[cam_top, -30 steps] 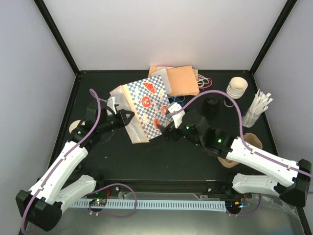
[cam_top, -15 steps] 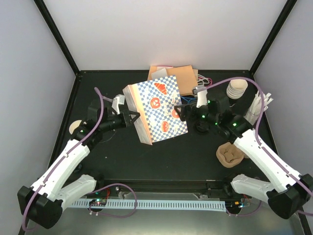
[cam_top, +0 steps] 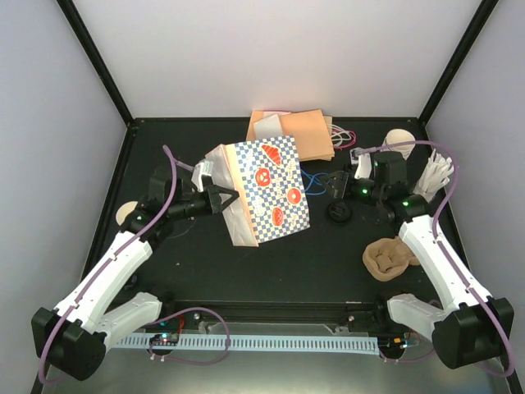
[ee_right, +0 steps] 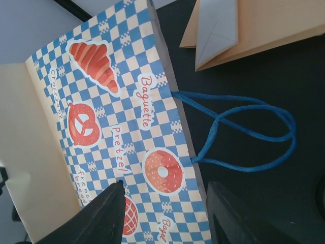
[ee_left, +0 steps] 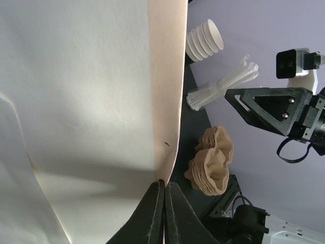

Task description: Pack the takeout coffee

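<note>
L hand (ee_left: 163, 189) is clenching a cream paper edge of the blue-and-white checked paper bag w/ pastry prints (cam_top: 267, 189), holding it tilted over the black worktop (cam_top: 271, 271). R hand (ee_right: 165, 185) is hanging released, nothing btwn its fingers, facing the bag's printed side. The blue cord handles (ee_right: 244, 137) are lying just ahead of it. The takeout coffee (cam_top: 339, 212), a small cup under a round black lid, is standing on the worktop just near-side of the R hand, apart from the bag. Step in hand, prob.: taking hold of the bag's other side. To do it well, R hand should be moving to the bag's free edge by the blue handles and closing on it. Meanwhile L hand should be presenting the bag's mouth steadily.
</note>
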Controlling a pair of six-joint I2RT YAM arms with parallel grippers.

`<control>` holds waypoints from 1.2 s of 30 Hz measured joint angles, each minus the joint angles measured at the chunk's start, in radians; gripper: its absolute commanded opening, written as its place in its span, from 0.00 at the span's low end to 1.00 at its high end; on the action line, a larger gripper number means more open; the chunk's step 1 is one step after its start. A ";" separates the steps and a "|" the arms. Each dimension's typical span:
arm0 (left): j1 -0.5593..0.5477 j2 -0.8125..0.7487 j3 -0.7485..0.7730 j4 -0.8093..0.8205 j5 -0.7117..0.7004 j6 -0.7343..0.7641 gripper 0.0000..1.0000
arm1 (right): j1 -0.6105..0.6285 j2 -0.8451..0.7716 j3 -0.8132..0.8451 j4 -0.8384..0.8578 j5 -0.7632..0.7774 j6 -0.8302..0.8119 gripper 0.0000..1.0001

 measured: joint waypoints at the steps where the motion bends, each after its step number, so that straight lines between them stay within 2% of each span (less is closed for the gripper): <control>1: 0.000 0.000 0.000 0.000 0.003 0.000 0.02 | -0.004 0.003 -0.001 0.002 -0.009 0.006 0.46; 8: 0.000 -0.002 -0.001 0.026 0.036 -0.004 0.01 | -0.012 0.021 -0.041 0.062 -0.091 0.031 0.50; 19: 0.000 -0.007 -0.005 0.072 0.085 -0.018 0.01 | -0.014 0.065 -0.053 0.069 -0.095 0.018 0.52; 33: 0.000 -0.008 -0.005 0.104 0.112 -0.038 0.01 | -0.014 0.127 -0.056 0.122 -0.188 0.013 0.50; 36: 0.000 -0.008 -0.005 0.106 0.114 -0.039 0.02 | -0.014 0.127 -0.056 0.132 -0.209 0.013 0.46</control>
